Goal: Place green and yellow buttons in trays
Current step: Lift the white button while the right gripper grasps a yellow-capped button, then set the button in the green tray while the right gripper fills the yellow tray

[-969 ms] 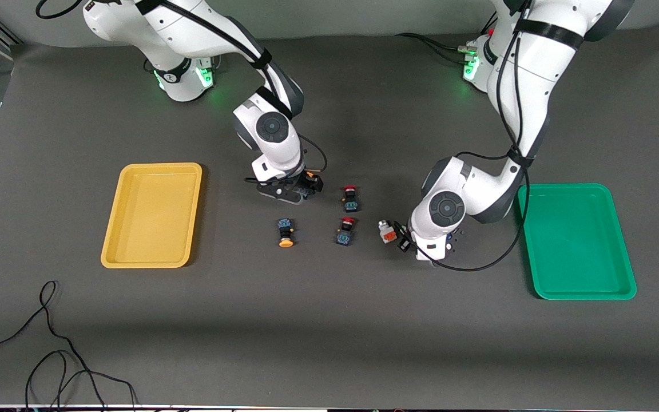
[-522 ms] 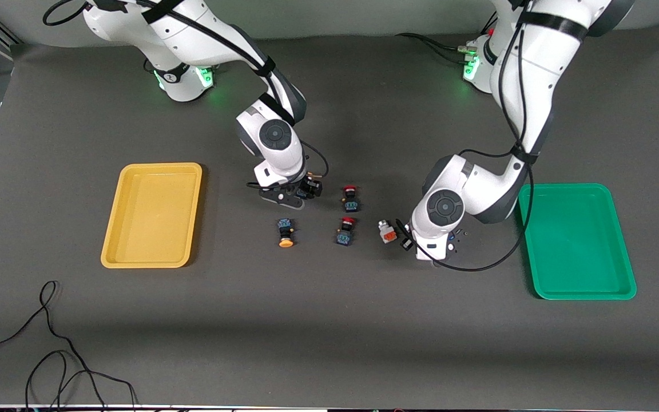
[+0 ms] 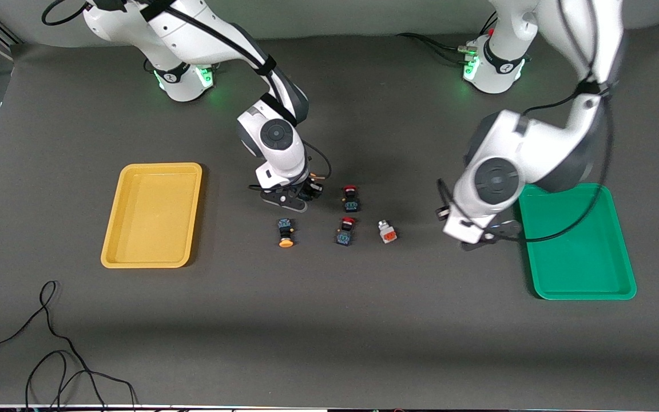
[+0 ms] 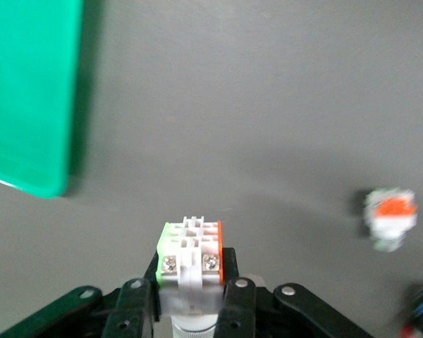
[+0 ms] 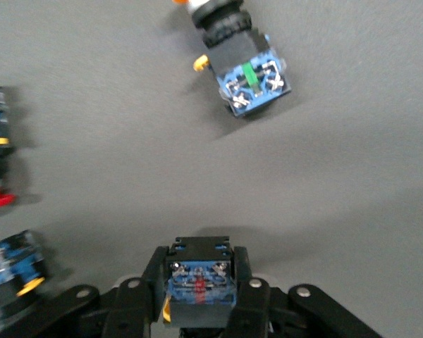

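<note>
My left gripper [image 3: 481,239] is up over the table beside the green tray [image 3: 578,286]. In the left wrist view it [image 4: 190,292] is shut on a white-bodied button [image 4: 190,250] with an orange side, and the green tray's corner [image 4: 28,91] shows. A second white button [image 3: 387,232] lies on the table; it also shows in the left wrist view [image 4: 389,217]. My right gripper [image 3: 300,197] is low at the table's middle. In the right wrist view it [image 5: 199,299] is shut on a dark-bodied button [image 5: 199,278]. A yellow-capped dark button [image 3: 285,232] lies nearer the camera, also in the right wrist view [image 5: 245,77]. The yellow tray [image 3: 152,171] is empty.
Two red-capped dark switches [image 3: 350,198] [image 3: 345,230] lie between the right gripper and the white button. A black cable [image 3: 49,343] loops on the table near the front camera at the right arm's end.
My left gripper has risen from the table with a white button and swung toward the green tray. My right gripper has stayed almost in place, shut on the dark button.
</note>
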Motion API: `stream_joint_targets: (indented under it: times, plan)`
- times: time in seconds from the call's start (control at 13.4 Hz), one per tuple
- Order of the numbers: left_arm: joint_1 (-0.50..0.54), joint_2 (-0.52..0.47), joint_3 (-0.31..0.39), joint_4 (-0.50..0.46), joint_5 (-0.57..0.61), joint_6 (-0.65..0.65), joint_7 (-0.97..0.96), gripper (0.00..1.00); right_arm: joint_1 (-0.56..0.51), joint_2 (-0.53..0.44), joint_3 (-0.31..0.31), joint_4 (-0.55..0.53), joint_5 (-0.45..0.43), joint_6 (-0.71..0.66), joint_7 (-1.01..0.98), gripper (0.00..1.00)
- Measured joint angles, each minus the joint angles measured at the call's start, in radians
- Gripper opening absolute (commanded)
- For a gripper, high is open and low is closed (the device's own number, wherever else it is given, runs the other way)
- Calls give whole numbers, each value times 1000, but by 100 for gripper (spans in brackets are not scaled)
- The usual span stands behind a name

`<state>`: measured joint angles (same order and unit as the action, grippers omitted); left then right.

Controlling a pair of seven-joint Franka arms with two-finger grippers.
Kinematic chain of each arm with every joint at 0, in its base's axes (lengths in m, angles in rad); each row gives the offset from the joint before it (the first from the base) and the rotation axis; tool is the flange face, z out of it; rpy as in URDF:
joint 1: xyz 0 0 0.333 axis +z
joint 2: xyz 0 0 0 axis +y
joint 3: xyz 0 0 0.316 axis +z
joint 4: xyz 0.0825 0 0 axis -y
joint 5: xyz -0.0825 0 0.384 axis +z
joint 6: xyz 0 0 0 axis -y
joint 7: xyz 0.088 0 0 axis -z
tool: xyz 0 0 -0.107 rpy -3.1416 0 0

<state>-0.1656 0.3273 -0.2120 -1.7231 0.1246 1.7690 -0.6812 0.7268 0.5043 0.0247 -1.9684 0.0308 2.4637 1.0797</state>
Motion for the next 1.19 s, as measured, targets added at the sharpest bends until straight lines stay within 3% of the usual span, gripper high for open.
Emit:
stream_joint_targets:
  times: [0.3,0.52,0.82,1.19]
  plan:
    - [209,-77,11,5,5,-112,440,0,-3,-110,-18,256,-2,-479,-28,22]
    - [361,-76,14,2,54,-105,708,0,-7,-156,-100,398,-2,-674,-164,22]
    - [469,-62,15,-39,151,8,887,0,-13,-210,-315,387,-2,-728,-502,20]
    - [560,-32,14,-200,226,313,947,0,-27,-287,-680,262,0,-727,-989,19]
